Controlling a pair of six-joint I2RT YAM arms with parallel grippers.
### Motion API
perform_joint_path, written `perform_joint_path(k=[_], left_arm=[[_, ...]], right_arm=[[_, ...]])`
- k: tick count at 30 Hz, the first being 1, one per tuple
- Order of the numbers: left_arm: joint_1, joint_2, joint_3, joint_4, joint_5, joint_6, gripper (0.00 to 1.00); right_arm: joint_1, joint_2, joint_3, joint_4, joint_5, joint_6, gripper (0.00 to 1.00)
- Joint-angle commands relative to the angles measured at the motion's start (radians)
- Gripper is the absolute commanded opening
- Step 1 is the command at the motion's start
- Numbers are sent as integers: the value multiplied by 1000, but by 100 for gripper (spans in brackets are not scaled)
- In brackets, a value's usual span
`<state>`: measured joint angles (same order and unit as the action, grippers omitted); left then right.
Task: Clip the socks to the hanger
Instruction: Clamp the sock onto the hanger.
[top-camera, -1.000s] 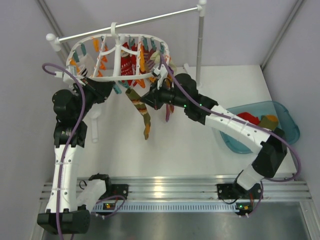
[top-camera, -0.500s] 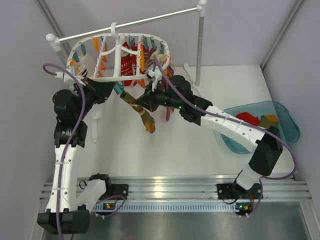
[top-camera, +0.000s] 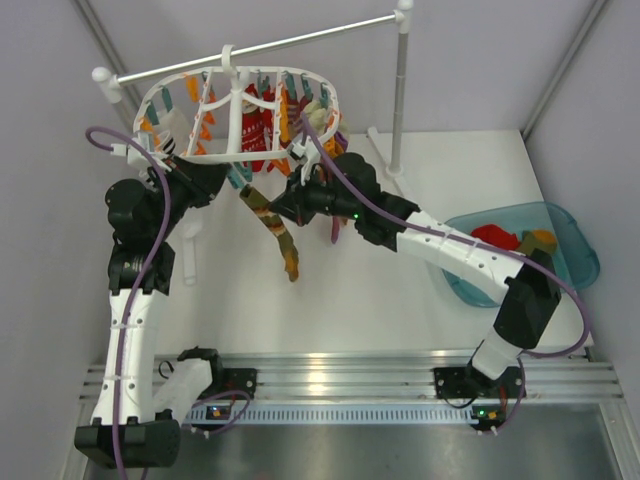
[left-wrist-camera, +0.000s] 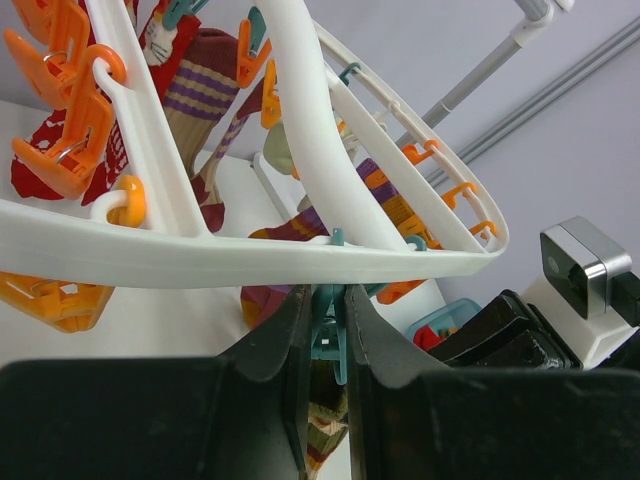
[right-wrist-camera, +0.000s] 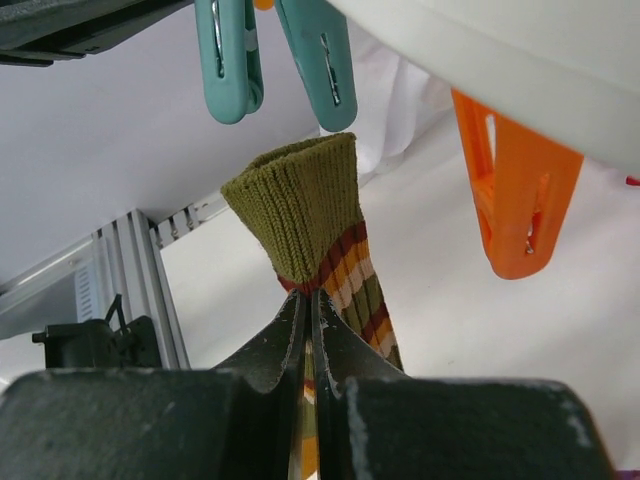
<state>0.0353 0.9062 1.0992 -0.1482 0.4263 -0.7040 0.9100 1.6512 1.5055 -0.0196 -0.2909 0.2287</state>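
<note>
The counter (top-camera: 400, 290) was plain white, boxed in by pale grey walls (top-camera: 40, 120), with a ribbed metal rail (top-camera: 340, 375) along its near edge. A white rod-and-pole stand (top-camera: 400, 90) rose at the far side. A teal basin (top-camera: 583, 250) holding more socks sat at the right.

From above, the hanger (top-camera: 210, 156) hung from the stand's rod at the far left, a white oval with cross bars and orange and teal clips. Several other socks (top-camera: 258, 125) were already pinned to it. The striped sock (top-camera: 272, 228) dangled below its near rim, between the two arms and clear of the counter.

Only the left wrist view showed the left fingers (left-wrist-camera: 300, 310) clamped on the handles of a teal clip (left-wrist-camera: 328, 335) under the hanger's near rim. Only the right wrist view showed that clip's tips spread apart, beside an orange clip (right-wrist-camera: 515, 200). There the right fingers (right-wrist-camera: 300, 310) were pinched together on the sock just under its cuff. The cuff stood upright directly beneath the open tips. Whether it touched them could not be told.

The sock had an olive-green ribbed cuff, and bands of brown, orange and cream ran below it.
</note>
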Motion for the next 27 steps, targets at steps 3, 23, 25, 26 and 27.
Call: perform_joint_path(k=[3, 23, 25, 26, 27], left_arm=[[6, 2, 2, 21, -4, 12, 0], [5, 2, 17, -5, -26, 46, 0], [6, 5, 22, -5, -24, 47, 0], [5, 5, 22, -4, -26, 47, 0], [6, 7, 25, -2, -26, 47, 0]], right_arm=[[10, 4, 65, 55, 27, -6, 0], [9, -2, 117, 33, 58, -31, 0], [9, -8, 104, 30, 58, -38, 0], [9, -11, 99, 29, 56, -42, 0], [9, -13, 91, 27, 49, -42, 0]])
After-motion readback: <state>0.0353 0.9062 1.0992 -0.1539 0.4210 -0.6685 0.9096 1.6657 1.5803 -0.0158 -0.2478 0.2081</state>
